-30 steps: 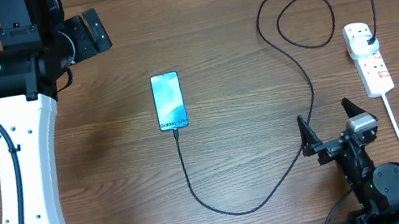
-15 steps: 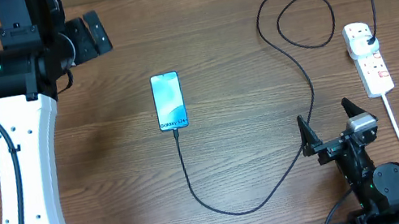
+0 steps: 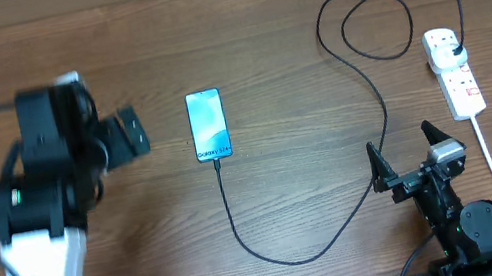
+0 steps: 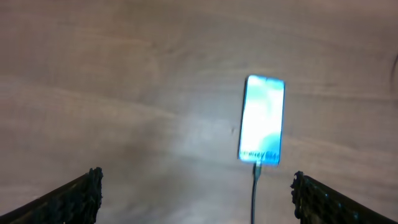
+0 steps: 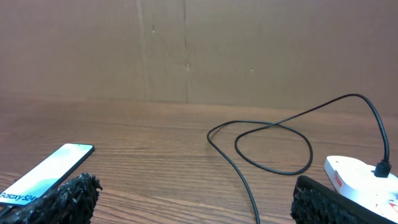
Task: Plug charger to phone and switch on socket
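This is looking like a robotics lab bench, not a home. The left arm (image 3: 38, 256) and right arm (image 3: 458, 217) are standing at a bare wood-grain table (image 3: 284, 9). Ahead of the right gripper (image 5: 196, 202), only test props are lying spread out: a phone (image 5: 50, 171), a charger (image 5: 273, 124) and a socket (image 5: 354, 171). Beyond them a plain brown panel wall (image 5: 186, 50) is closing the view.
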Controlling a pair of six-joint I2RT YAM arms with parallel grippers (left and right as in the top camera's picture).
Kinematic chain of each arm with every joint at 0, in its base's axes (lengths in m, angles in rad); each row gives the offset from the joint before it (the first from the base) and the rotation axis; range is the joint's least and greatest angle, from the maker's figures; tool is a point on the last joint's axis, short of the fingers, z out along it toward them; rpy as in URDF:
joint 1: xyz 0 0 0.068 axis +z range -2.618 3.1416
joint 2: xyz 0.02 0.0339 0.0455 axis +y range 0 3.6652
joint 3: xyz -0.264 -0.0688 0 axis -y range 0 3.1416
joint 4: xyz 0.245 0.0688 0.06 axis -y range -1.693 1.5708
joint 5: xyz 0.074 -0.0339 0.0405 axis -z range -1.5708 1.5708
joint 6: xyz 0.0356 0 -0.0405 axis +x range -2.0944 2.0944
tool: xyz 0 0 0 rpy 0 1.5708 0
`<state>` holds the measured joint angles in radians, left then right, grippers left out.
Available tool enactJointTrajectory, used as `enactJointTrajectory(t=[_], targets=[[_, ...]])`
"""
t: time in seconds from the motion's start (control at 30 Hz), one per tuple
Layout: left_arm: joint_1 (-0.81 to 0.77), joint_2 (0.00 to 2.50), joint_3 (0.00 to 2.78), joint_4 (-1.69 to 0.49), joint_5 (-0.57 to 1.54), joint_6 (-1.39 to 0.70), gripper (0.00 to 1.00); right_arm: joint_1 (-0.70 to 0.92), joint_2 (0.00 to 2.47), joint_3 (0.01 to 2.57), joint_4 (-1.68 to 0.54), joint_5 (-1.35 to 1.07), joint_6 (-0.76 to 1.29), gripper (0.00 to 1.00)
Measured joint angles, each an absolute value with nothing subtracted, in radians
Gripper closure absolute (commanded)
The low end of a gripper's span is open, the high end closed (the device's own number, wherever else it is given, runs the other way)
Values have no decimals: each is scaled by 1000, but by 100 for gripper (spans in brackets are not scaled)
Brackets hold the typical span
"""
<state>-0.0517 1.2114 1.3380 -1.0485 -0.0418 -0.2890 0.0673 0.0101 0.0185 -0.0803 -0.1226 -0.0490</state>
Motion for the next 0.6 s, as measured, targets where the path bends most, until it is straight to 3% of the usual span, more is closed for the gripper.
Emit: enactJointTrajectory(t=[0.37, 0.6], targets=[[-52, 474, 808, -961, -67, -289, 0, 67, 11, 19, -81, -123, -49, 0], [-52, 355, 790, -971, -55, -181, 0, 67, 11, 19, -81, -123, -49, 0]])
